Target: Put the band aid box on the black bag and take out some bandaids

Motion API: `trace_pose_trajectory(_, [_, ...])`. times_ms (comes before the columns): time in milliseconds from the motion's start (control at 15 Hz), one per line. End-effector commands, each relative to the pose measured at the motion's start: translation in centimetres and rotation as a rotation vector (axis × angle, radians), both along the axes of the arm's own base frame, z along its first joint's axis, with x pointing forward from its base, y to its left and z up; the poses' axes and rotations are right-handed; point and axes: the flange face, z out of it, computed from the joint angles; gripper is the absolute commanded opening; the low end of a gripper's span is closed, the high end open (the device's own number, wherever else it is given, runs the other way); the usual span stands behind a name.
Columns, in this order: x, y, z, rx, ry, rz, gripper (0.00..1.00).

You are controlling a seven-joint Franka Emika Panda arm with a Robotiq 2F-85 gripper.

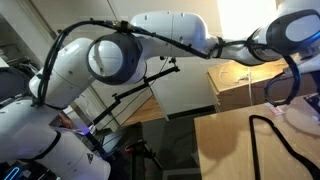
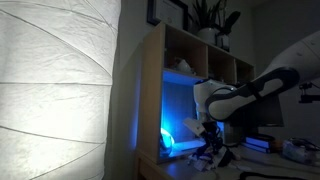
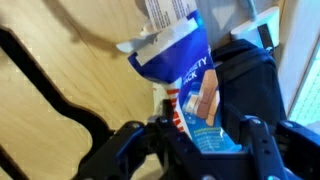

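In the wrist view the band aid box [image 3: 197,88] is blue with a red band, white lettering and pictured plasters. It stands on end between my gripper's [image 3: 208,138] two black fingers, which are closing on its lower sides. Its top flap is open and a white piece [image 3: 166,10] sticks out above it. The black bag [image 3: 250,75] lies right beside and partly behind the box. I cannot tell whether the box rests on it. In an exterior view the gripper [image 2: 211,148] hangs low in front of a shelf, and the box is too dim to make out.
A light wooden tabletop [image 3: 60,60] lies under the box, and a black strap [image 3: 45,95] curves across its left part. A wooden shelf unit [image 2: 190,60] glows with blue light. A large white lampshade [image 2: 55,80] fills the left. A black cable [image 1: 262,140] loops on a wooden surface.
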Motion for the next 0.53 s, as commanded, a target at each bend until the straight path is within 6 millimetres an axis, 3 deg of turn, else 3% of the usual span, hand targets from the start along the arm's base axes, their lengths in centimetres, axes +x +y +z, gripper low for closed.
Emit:
trace_pose_trajectory(0, [-0.1,-0.6,1.0,-0.087,-0.023,-0.043,0.21])
trace_pose_trajectory(333, [-0.1,-1.3,2.3,-0.17,-0.048,-0.066,0.05])
trace_pose_trajectory(467, [0.0,-1.6,3.1,-0.229,-0.069,-0.073,0.07])
